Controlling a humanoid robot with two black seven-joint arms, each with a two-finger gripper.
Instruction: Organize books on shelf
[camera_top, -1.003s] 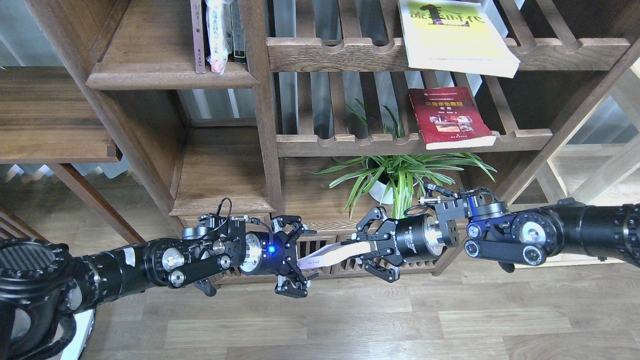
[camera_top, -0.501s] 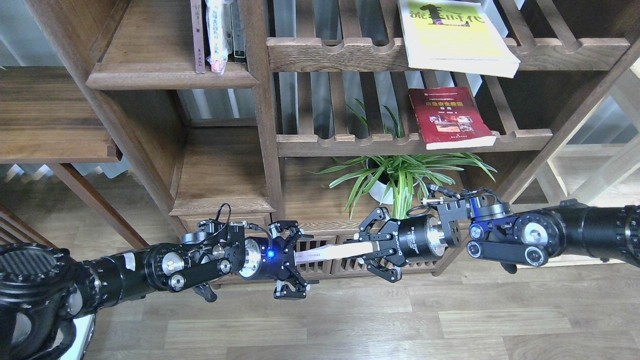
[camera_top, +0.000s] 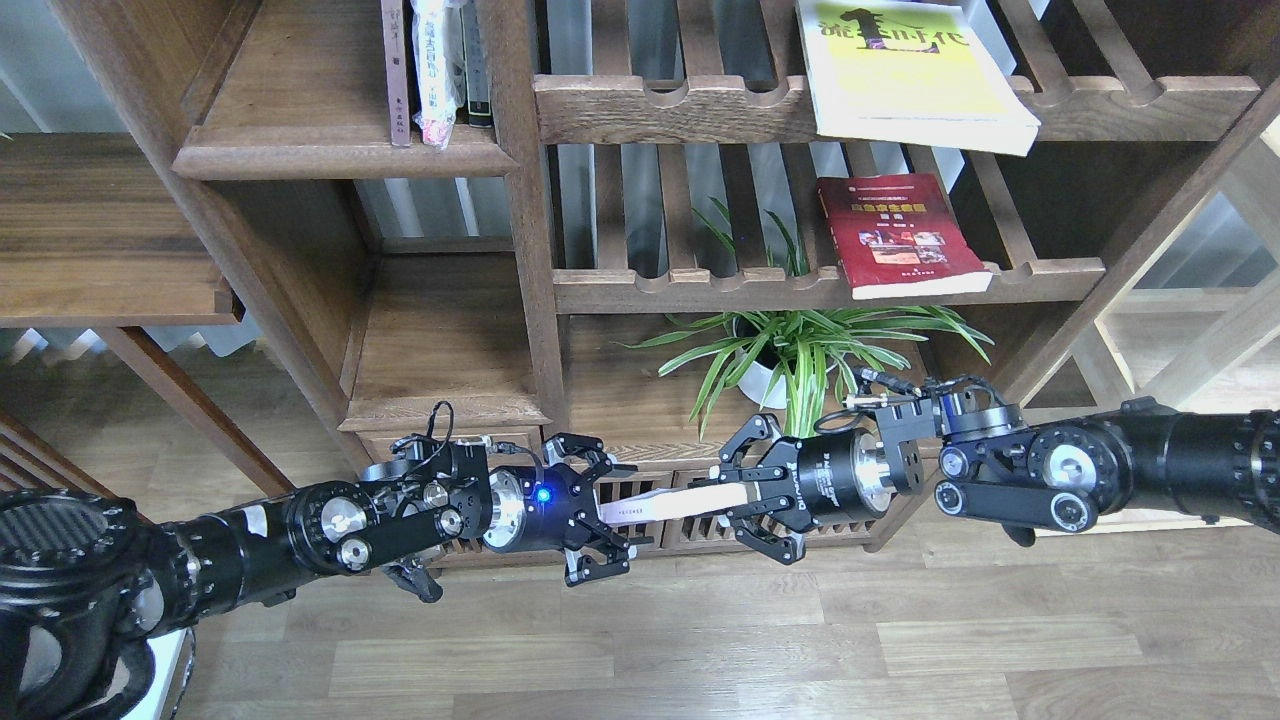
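1. wood floor (camera_top: 700, 650) runs along the bottom, and dark brown wooden shelving fills the top.
2. the right end effector (camera_top: 742, 497) pinches one end of the pale book (camera_top: 672, 504), which lies almost flat between the two arms, low down in front of the shelving.
3. the left end effector (camera_top: 598, 520) is at the other end of the pale book. its fingers are spread wide around that end, and i cannot tell if they touch it.
4. the yellow-green book (camera_top: 915, 75) lies flat on the top slatted rack (camera_top: 660, 105), with one corner sticking out over the front rail.
5. the red book (camera_top: 900, 235) lies flat on the slatted rack just below.
6. the solid shelf (camera_top: 340, 150) is up on the left. a few thin books (camera_top: 432, 65) stand on it, at its right end.
7. a green plant (camera_top: 800, 355) in a white pot sits under the red book, behind the right arm.
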